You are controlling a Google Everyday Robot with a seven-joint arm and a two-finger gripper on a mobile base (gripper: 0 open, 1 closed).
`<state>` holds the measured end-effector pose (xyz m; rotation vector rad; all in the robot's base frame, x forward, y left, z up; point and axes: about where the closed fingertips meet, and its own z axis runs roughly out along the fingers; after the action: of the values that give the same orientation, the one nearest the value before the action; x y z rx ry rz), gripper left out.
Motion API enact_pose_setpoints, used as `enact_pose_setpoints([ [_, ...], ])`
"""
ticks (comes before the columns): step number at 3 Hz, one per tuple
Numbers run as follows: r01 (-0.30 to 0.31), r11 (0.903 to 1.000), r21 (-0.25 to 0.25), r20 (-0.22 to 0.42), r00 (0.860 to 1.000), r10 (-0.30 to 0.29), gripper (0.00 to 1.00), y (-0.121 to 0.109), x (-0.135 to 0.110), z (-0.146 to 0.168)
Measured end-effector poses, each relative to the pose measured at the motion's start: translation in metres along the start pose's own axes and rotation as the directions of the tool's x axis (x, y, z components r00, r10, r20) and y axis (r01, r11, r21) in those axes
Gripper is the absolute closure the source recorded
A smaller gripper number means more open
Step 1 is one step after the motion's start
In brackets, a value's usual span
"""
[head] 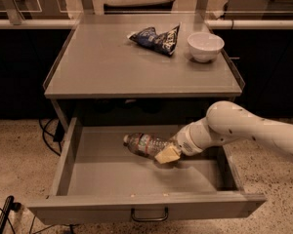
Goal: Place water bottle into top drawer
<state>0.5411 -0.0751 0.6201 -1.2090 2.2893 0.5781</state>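
Observation:
The water bottle point(145, 144) is clear and ribbed. It lies on its side inside the open top drawer point(112, 172), cap end to the left, toward the back middle of the drawer. My gripper point(167, 153) reaches in from the right on the white arm point(234, 126) and is opening at the bottle's base end. A pale fingertip point(167, 155) shows in front of the bottle. I cannot tell whether the bottle rests on the drawer floor or hangs just above it. The drawer's dark bar handle point(149, 214) is at the front panel's middle.
On the grey tabletop point(112, 67) above lie a dark blue snack bag point(155, 38) and a white bowl point(205, 46) at the back right. Cables point(49, 135) run on the speckled floor to the left. The drawer's side walls flank the bottle.

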Motion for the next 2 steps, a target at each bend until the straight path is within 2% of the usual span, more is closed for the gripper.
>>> enact_pose_setpoints([
  [1, 0.0, 1.0, 0.0, 0.0, 1.0, 0.0, 0.28, 0.0, 0.0, 0.0],
  [2, 0.0, 1.0, 0.0, 0.0, 1.0, 0.0, 0.03, 0.0, 0.0, 0.0001],
])
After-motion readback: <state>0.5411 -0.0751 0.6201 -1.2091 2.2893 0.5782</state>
